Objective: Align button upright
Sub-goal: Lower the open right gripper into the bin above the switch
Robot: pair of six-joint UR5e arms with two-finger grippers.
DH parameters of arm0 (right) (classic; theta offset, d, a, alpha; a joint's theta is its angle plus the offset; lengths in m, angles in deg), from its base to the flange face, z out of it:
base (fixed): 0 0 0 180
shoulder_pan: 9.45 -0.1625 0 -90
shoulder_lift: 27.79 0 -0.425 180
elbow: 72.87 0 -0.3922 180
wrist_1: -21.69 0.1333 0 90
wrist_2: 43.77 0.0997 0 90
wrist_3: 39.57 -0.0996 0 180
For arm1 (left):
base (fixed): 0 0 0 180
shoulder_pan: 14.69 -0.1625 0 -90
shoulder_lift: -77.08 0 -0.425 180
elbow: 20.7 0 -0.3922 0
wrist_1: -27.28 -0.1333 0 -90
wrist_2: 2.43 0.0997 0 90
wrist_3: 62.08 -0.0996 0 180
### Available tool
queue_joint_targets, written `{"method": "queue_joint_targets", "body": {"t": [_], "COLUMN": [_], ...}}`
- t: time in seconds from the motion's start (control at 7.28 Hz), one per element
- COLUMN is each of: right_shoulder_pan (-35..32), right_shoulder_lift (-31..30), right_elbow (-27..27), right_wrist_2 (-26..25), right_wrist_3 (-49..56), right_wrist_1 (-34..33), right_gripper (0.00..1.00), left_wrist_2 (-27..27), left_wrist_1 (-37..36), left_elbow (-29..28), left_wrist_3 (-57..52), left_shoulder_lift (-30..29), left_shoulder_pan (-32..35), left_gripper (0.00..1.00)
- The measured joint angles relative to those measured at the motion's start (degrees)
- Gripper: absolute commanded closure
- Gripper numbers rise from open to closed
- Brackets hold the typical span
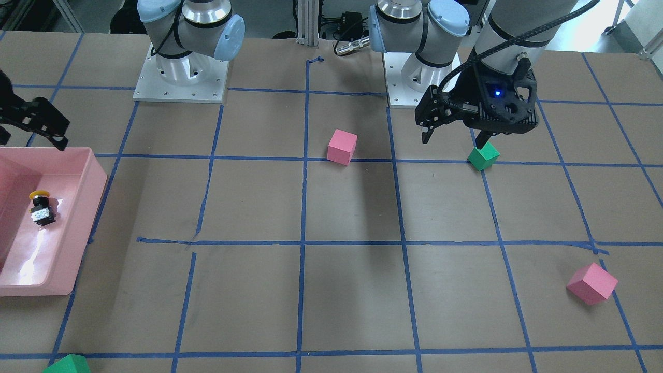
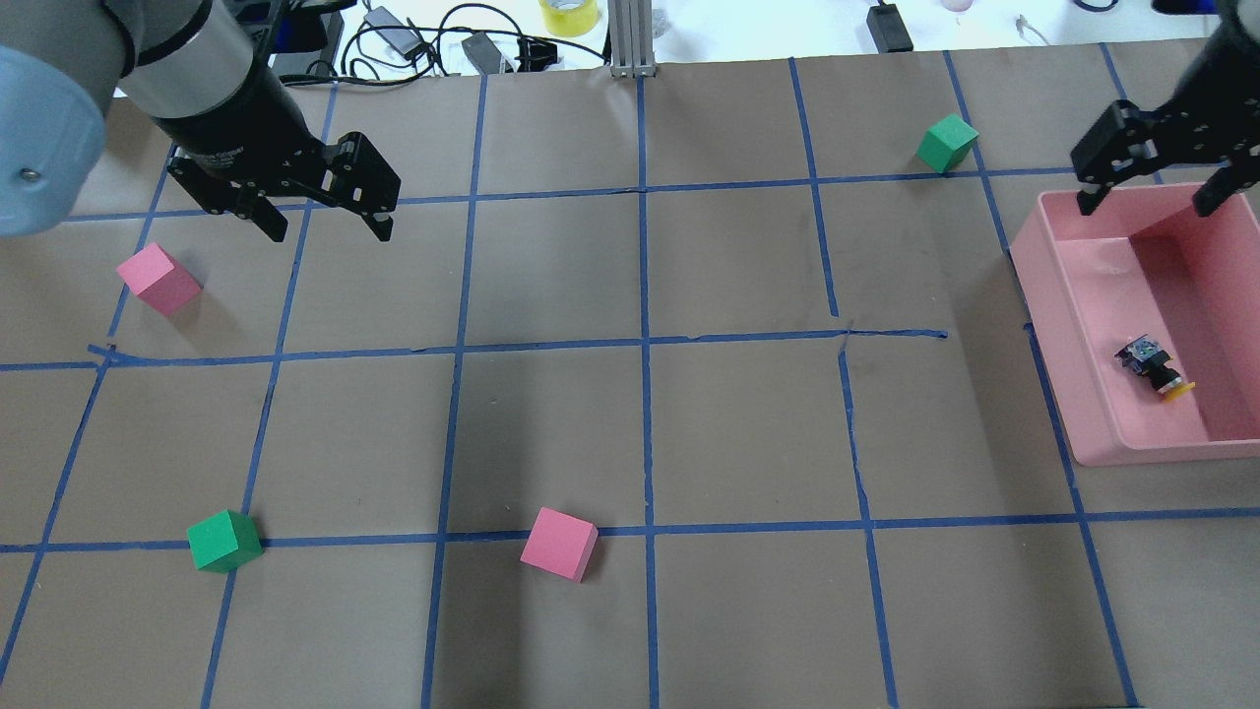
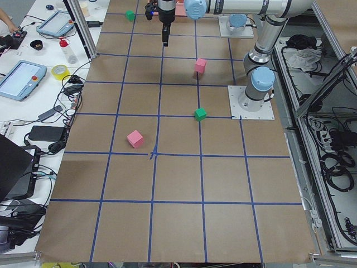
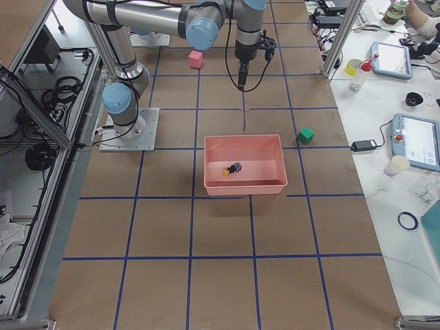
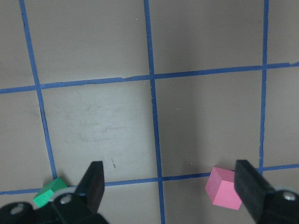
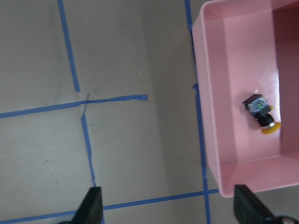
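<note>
Lying sideways in the pink plastic tray (image 2: 1051,345), the small yellow-capped push-button (image 2: 1154,368) looks light and rigid, best pinched by its boxy base; the right tool (image 2: 1142,205) and left tool (image 2: 331,234) gape empty.

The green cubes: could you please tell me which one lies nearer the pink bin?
The green cube on the robot's right, just beyond the pink bin. The other green cube lies far off, on the robot's left.

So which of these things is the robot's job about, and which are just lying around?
Job: button, tipped on its side in the pink bin; right end effector, open.
Lying about: pink cubes; green cubes.
</note>
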State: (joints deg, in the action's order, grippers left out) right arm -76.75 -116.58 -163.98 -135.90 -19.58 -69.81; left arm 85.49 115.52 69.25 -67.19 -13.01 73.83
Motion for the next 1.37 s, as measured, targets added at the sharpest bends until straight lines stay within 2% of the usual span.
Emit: {"method": "queue_joint_targets", "body": {"t": [0.41,0.82,1.37], "right_shoulder_pan": [7.94,9.81,10.39], "right_shoulder_lift": [3.91,6.76,7.96], "right_elbow": [-0.38,-1.13,-6.89], "right_wrist_2": [-0.31,-0.09,0.56], "right_wrist_3": [20.34,32.19,50.18], "right_wrist_1": [-7.39,-9.76,-18.43], "right_gripper": [0.00,0.00,0.00], "left_wrist_2": [0.03,0.06,0.14], "left_wrist_1": [0.00,0.00,0.00], "left_elbow": [-0.02,-0.01,0.05], "left_wrist_3": [-0.06,-0.13,-0.07], "left_shoulder_lift": [0.00,0.00,0.00], "left_shoulder_pan": [-0.01,-0.01,-0.01], "left_gripper": [0.00,0.00,0.00]}}
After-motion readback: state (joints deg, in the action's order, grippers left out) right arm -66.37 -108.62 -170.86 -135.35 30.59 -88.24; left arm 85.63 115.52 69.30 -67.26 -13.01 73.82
